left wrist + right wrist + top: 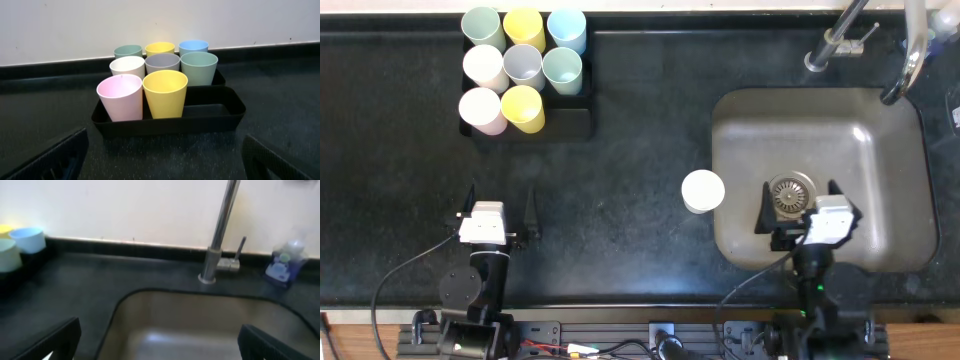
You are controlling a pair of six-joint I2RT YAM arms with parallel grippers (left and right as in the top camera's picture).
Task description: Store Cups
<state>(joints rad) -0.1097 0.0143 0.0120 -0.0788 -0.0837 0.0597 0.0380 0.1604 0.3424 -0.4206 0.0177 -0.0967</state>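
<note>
1. Right gripper (pixel 798 190) hangs over the sink (pixel 880 170), close to its drain. Its fingers are spread wide with nothing between them.
2. Left gripper (pixel 501 195) is likewise spread and empty, over the worktop (pixel 620 210) well off the sink's left side.
3. One white cup (pixel 703 190) stands on the worktop just outside the sink's left rim. It stands to the left of the right gripper, roughly level with it. It sits between the two grippers and is clearly nearer the right one, so that arm looks better placed to fetch it.
4. The cup's long axis is vertical, so from above it shows as a plain round disc. I cannot tell whether the mouth faces up or down.
5. It is plain white and round, with no handle, and probably light plastic like the others.
6. Far from the sink, off its back-left side, a black tray (pixel 572 120) holds eight pastel cups upright. The corner compartment nearest the sink is bare, which is likely where the white cup belongs.
</note>
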